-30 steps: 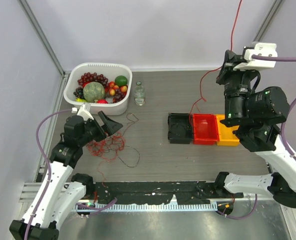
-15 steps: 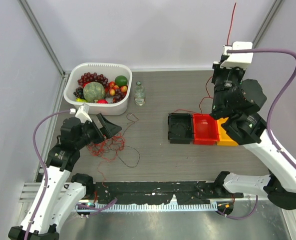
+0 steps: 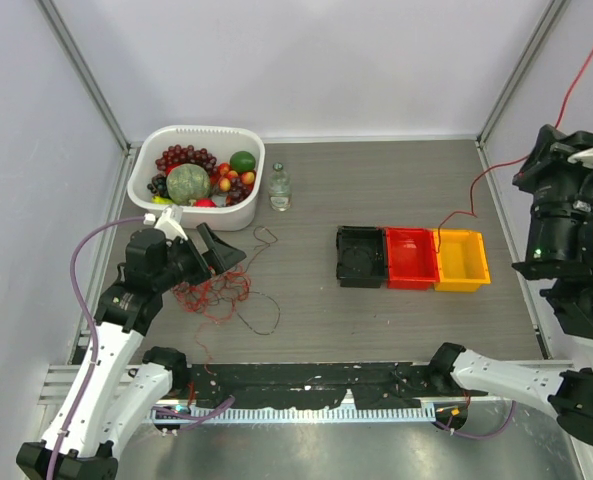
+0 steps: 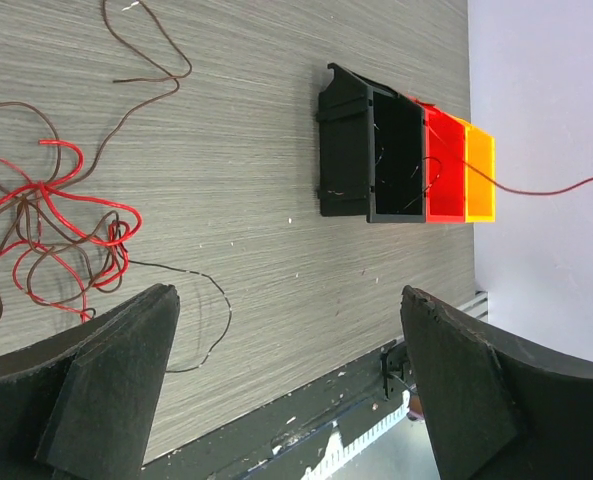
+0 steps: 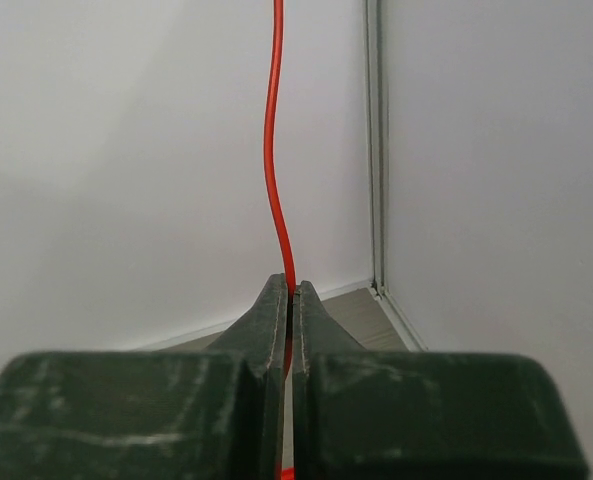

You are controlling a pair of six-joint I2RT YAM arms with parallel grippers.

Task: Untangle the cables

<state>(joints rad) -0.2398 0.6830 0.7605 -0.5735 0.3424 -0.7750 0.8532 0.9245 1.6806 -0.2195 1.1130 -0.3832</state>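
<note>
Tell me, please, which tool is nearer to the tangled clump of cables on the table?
Left. The left tool hangs open just beside the clump of cables; the right tool is far off to the right, shut on one red cable.

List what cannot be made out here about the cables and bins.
- Red cable, upper end: runs off the top edge (right wrist view) and the right edge (top view).
- Its lower end: too thin to tell whether it rests in the red bin or yellow bin.
- Tangle: strands too fine from above to trace; left wrist view cuts it at the left edge.
- Black bin: inside too dark in both views.
</note>
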